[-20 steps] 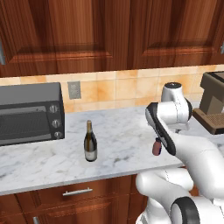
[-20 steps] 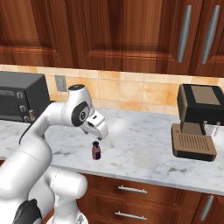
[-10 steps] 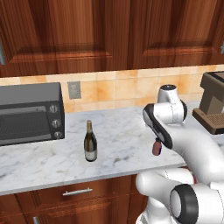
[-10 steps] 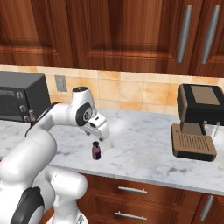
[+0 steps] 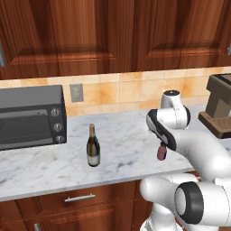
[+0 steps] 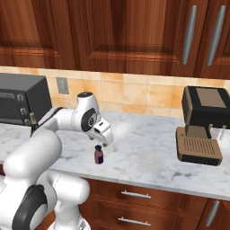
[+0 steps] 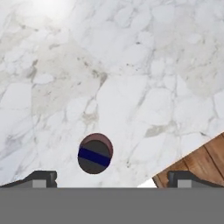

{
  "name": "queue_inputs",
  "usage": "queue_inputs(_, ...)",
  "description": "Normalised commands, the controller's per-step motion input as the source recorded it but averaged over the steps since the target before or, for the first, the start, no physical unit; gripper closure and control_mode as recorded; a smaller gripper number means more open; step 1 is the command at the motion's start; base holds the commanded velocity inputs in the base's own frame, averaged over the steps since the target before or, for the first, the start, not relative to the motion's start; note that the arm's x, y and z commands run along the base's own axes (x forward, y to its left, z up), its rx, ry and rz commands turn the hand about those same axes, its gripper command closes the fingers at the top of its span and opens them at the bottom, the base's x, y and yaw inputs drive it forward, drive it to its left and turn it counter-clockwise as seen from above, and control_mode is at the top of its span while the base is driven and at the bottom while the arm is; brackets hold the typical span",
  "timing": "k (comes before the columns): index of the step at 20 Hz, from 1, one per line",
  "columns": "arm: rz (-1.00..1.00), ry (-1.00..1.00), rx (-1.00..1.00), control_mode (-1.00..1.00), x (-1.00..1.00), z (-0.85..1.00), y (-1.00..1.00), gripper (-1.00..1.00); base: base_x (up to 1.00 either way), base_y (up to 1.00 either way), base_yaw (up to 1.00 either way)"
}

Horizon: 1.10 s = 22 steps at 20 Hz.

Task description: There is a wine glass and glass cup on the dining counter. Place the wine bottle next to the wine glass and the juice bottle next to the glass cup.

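Observation:
The juice bottle [image 5: 161, 152] [image 6: 99, 155], small with dark red contents, stands upright near the front edge of a marble worktop [image 5: 122, 135]. My gripper [image 5: 163, 143] [image 6: 100, 143] hangs open just above its cap, touching nothing. From the hand, the bottle's dark cap [image 7: 95, 153] lies between and just beyond the fingertips [image 7: 42, 178], left of centre. The wine bottle [image 5: 93, 146], tall and dark with a pale label, stands upright to the left, well clear of the arm. The wine glass, the glass cup and the dining counter are out of view.
A black toaster oven [image 5: 29, 117] sits at the worktop's left, a coffee machine [image 5: 220, 108] [image 6: 201, 126] at its right. Wood drawers [image 6: 134, 195] run below the front edge, and wall cabinets hang above. Bare marble lies between the two bottles.
The arm has shifted slightly and brought the open hand closer over the juice bottle. Neither bottle has moved.

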Motion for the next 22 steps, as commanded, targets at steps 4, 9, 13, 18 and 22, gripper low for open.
queue_inputs(4, -0.01, -0.04, 0.08, -1.00, 0.12, -0.17, 0.03, -1.00, 0.00, 0.00, 0.00)
queue_inputs(9, 0.00, -0.06, 0.10, -1.00, 0.09, -0.19, 0.04, -1.00, 0.00, 0.00, 0.00)
queue_inputs(13, 0.00, -0.02, 0.08, -1.00, 0.02, -0.20, 0.03, -1.00, 0.00, 0.00, 0.00)
queue_inputs(18, -0.01, 0.00, 0.01, -1.00, 0.00, -0.23, 0.01, -1.00, 0.00, 0.00, 0.00)
queue_inputs(22, -0.02, 0.00, 0.00, -1.00, 0.00, -0.17, 0.00, -1.00, 0.00, 0.00, 0.00)
